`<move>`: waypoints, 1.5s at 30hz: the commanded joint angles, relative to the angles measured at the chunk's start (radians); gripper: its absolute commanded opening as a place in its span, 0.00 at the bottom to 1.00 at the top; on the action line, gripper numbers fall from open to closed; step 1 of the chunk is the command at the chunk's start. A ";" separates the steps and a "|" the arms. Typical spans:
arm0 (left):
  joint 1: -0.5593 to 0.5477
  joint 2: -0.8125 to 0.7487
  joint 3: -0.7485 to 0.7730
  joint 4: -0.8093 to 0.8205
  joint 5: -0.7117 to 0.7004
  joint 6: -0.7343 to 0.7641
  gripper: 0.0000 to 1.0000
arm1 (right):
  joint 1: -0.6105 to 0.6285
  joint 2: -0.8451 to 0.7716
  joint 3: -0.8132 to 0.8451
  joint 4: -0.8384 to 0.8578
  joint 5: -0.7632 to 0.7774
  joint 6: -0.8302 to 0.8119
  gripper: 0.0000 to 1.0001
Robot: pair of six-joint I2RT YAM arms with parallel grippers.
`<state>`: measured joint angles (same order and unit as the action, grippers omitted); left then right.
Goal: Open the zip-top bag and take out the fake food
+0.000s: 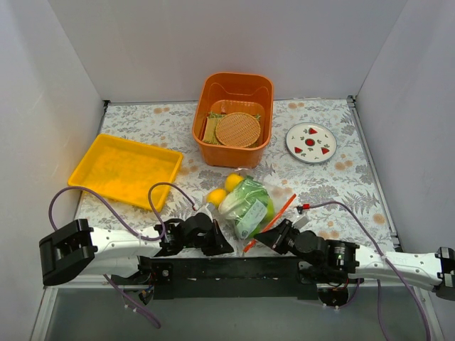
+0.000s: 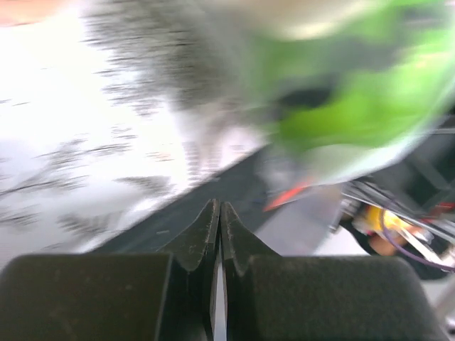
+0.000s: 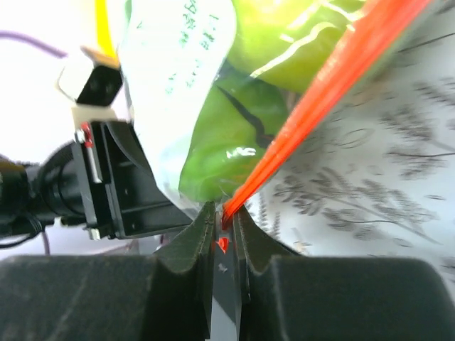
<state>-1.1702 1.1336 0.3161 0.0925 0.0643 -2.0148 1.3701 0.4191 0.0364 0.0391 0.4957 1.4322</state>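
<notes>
The zip-top bag [image 1: 249, 206] lies at centre frame on the floral table [image 1: 334, 185], stuffed with green fake food [image 1: 250, 193]. Two yellow lemons [image 1: 232, 181] sit at its upper-left edge; whether they are inside the plastic is unclear. At the bag's lower right, the right gripper [image 3: 225, 213] pinches the end of the orange-red zip strip [image 3: 334, 78], jaws narrowed onto it. At lower left, the left gripper [image 2: 220, 208] has its fingers pressed together just beside the bag; whether film is caught between them cannot be told. An orange tub [image 1: 227, 155] stands above, a yellow tray [image 1: 124, 170] at left.
</notes>
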 commanded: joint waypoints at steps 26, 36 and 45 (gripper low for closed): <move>-0.055 0.061 0.048 0.139 -0.035 -0.032 0.44 | 0.000 0.185 0.149 0.005 -0.002 -0.147 0.11; -0.060 0.133 0.028 0.265 -0.049 -0.067 0.36 | 0.000 0.227 0.168 0.022 -0.025 -0.139 0.10; -0.060 0.102 0.038 0.195 -0.052 -0.079 0.00 | 0.000 0.153 0.151 -0.071 0.042 -0.104 0.26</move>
<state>-1.2263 1.2854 0.3504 0.3237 0.0357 -2.0048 1.3689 0.6361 0.1608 -0.0044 0.4778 1.3056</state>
